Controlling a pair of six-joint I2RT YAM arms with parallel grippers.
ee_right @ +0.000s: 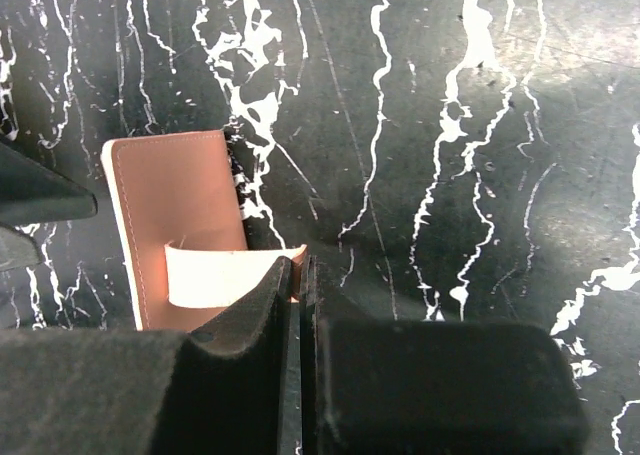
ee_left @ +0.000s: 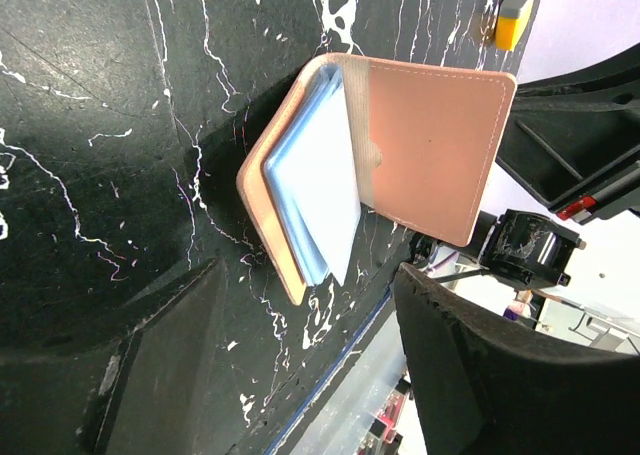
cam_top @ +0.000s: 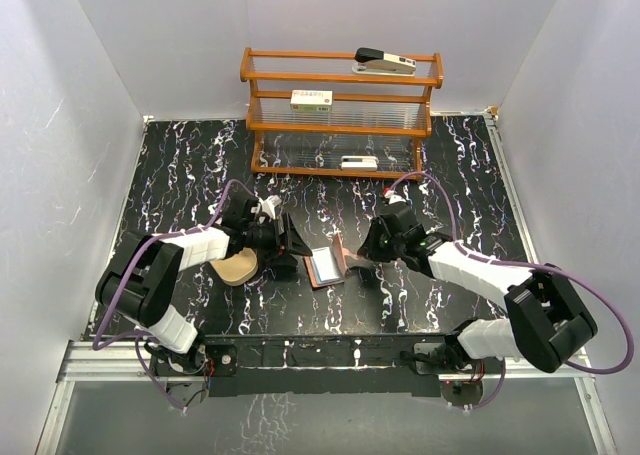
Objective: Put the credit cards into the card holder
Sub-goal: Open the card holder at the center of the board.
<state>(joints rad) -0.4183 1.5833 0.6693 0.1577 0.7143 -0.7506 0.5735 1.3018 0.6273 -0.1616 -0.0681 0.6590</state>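
Standing half open near the middle of the black marbled worktop [cam_top: 180,165], the card holder [cam_top: 328,266] has one reddish-brown half flat on the surface and the other flap raised. The right end effector [ee_right: 300,270] is clenched on that raised flap at its edge, where a pale strip runs into the closed fingers. In the left wrist view, bluish-grey glossy layers [ee_left: 315,190] fan out of the lower half; whether they are pockets or cards cannot be told. The left end effector [cam_top: 290,252] is released, with its fingers [ee_left: 170,365] spread just beside the card holder and not touching it. A tan oval tray [cam_top: 238,270] lies under the left arm. At the worktop's far edge stands a wooden rack [cam_top: 340,78] with a stapler [cam_top: 385,62] on top.
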